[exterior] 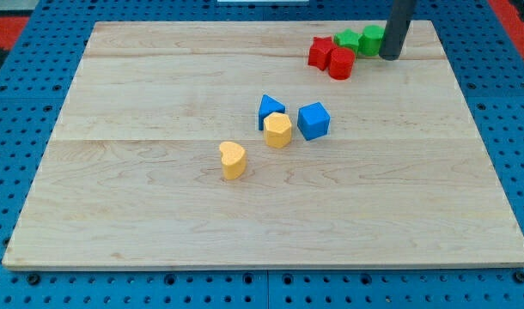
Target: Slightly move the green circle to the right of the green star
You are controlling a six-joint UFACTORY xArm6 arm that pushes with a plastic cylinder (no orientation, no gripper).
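Looking at the upper right of the frame, we see our tip (389, 57) standing just beside the green circle (373, 39), on its right side and touching it or nearly so. We have no claw, only this dark rod, so there is nothing to open or close. The green star (347, 39) lies directly left of the circle, close against it. Two red blocks, a red star (320, 51) and a red cylinder (340, 63), sit below-left of them. Near the middle of the tabletop (142, 215) lie a blue triangle (270, 109), a blue cube (313, 120) and two yellow blocks (277, 130) (233, 160).
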